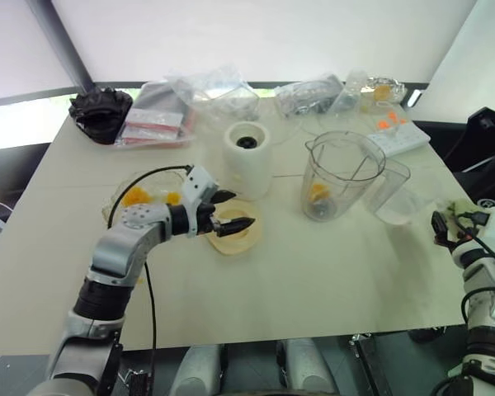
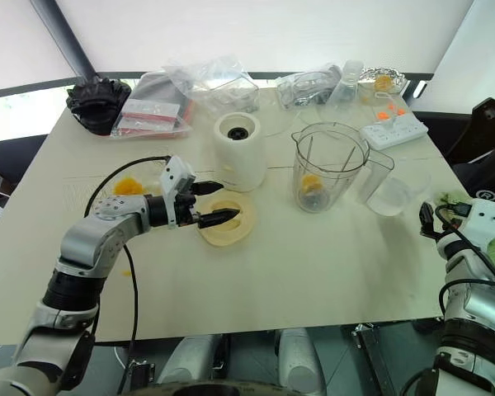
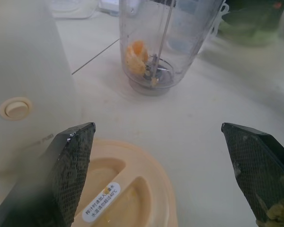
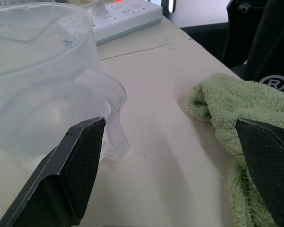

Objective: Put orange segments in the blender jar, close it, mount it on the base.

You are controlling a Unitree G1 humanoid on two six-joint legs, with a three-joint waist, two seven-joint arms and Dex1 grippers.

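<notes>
Left gripper (image 1: pixel 231 210): spread, empty, frame centre-left, over lid (image 1: pixel 235 233). Advice: straddle lid rim squarely before clamping; carry level to blender jar (image 1: pixel 340 176).

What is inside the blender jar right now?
The blender jar stands open, no lid on it. At its bottom lie orange segments beside the dark blade hub. How many pieces there are cannot be told, since they lie clumped together.
</notes>
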